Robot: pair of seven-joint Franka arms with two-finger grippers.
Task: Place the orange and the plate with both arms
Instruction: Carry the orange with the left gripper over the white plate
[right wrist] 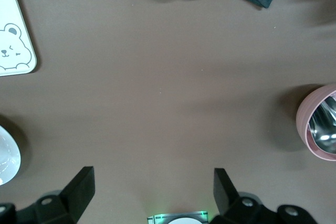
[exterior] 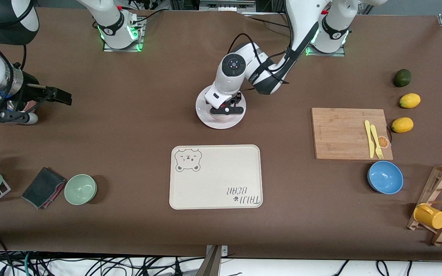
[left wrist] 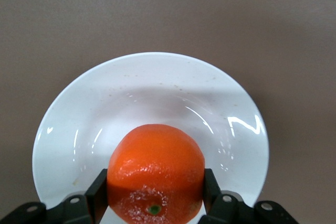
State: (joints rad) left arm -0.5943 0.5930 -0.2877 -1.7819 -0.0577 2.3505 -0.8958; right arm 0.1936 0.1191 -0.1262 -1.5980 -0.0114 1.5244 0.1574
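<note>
We read this as the orange-onto-plate step, close to the release. The left gripper (exterior: pixel 226 110) hangs low over the plate (exterior: pixel 205 117), which sits on the bare table mid-way along, farther from the front camera than the bear tray (exterior: pixel 216 177). In the left wrist view the orange (left wrist: pixel 156 171) is clamped between the two fingers (left wrist: pixel 97 190), jaws closed on it from both sides, with the white plate (left wrist: pixel 152 82) spread directly beneath. We cannot tell whether the fruit already touches the plate or is just above it; it sits toward the middle rather than the rim.

The right gripper (exterior: pixel 54 94) waits over bare table at the right arm's end, well apart from the plate. Its wrist view shows the fingers (right wrist: pixel 79 187) spread wide with nothing between them, a sliver of plate rim (right wrist: pixel 8 156) at the edge of the shot, and a pink cup (right wrist: pixel 317 124) nearby.

Next move, as we judge it: lower the orange until it rests, open the left jaws, lift straight up so the fruit does not roll. Risk: it could roll toward the rim once freed. After that the plate looks meant for the tray, and the right arm would have to come across to take the rim; that part is not started.

Other stuff untouched: cutting board (exterior: pixel 349 132), blue bowl (exterior: pixel 385 177), green bowl (exterior: pixel 80 189).
</note>
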